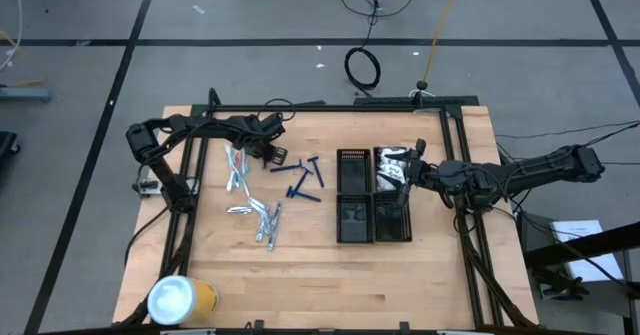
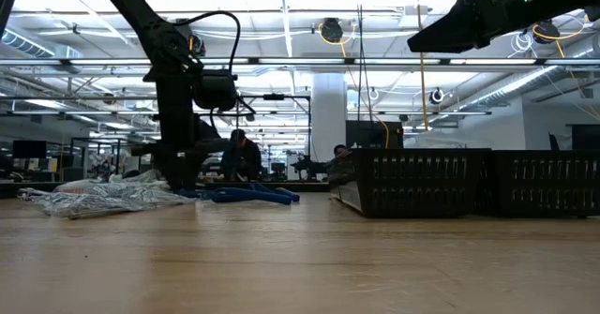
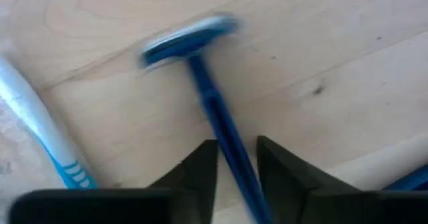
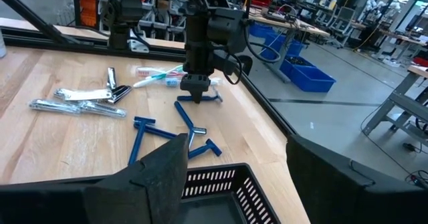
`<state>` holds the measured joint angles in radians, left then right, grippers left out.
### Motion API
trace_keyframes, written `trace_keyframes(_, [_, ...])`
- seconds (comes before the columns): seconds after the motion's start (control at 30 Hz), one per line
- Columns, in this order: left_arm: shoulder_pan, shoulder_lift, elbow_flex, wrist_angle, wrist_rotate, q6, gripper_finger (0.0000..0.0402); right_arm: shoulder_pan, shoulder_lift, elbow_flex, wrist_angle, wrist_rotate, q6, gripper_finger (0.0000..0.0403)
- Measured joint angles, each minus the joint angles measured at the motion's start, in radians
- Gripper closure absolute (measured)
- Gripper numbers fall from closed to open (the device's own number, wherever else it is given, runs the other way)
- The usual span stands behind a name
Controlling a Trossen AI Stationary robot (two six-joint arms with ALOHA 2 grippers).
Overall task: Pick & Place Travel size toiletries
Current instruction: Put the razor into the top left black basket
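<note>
Down at the tabletop point(image 1: 300, 265), toward its far-left part, the left gripper point(image 1: 272, 158) stands low over the wood with its two dark fingers point(image 3: 200, 174) either side of a blue razor's handle point(image 3: 224, 140); the wrist camera shows them close against it, a narrow stance, though whether they truly pinch it yet I cannot tell. That razor's T-shaped head point(image 3: 190, 40) lies flat on the wood just ahead of the fingers, and a white-and-blue toothbrush point(image 3: 43, 134) lies beside it. From across the table, the left gripper point(image 4: 196, 90) comes straight down onto that razor, with the toothbrushes point(image 4: 157, 77) just behind it. More blue razors point(image 1: 305, 178) lie scattered toward the middle of the tabletop, between the left gripper and the black gridded trays point(image 1: 372, 197). The silvery tubes and sachets point(image 1: 262, 220) lie in a loose bunch nearer the front edge, left of the trays. A yellow cylinder with white lid point(image 1: 180, 299) stands at the front-left corner. The right gripper point(image 1: 405, 175) hangs above the trays near the right edge, fingers point(image 4: 160, 174) spread wide, holding nothing. A clear-white packet point(image 1: 393, 161) shows in the far-right tray compartment, under that gripper.
</note>
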<state>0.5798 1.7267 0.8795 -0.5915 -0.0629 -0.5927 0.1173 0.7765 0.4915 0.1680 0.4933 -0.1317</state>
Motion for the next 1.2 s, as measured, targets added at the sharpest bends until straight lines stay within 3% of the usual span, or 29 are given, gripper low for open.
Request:
trace_keyframes(0.2, [-0.007, 0.000, 0.000, 0.011, -0.035, 0.056, 0.0387, 0.000, 0.000, 0.000, -0.001, 0.000, 0.007, 0.0165])
trace_keyframes(0.4, [-0.025, -0.023, -0.005, 0.039, -0.091, 0.101, 0.0388, 0.000, 0.000, 0.000, -0.002, 0.000, 0.007, 0.0165])
trace_keyframes(0.73, [-0.130, -0.235, -0.008, 0.095, -0.096, 0.113, 0.0396, 0.000, 0.000, 0.000, -0.005, 0.002, 0.008, 0.0165])
trace_keyframes(0.9, [-0.213, -0.302, -0.006, 0.271, -0.046, 0.126, 0.0390, 0.000, 0.000, 0.000, -0.002, 0.002, 0.008, 0.0165])
trace_keyframes(1.07, [-0.299, -0.291, -0.005, 0.546, 0.061, 0.148, 0.0396, -0.007, 0.000, 0.000, 0.000, 0.003, 0.015, 0.0165])
trace_keyframes(1.2, [-0.355, -0.261, -0.004, 0.695, 0.089, 0.144, 0.0392, -0.007, 0.000, 0.000, 0.000, 0.003, 0.015, 0.0165])
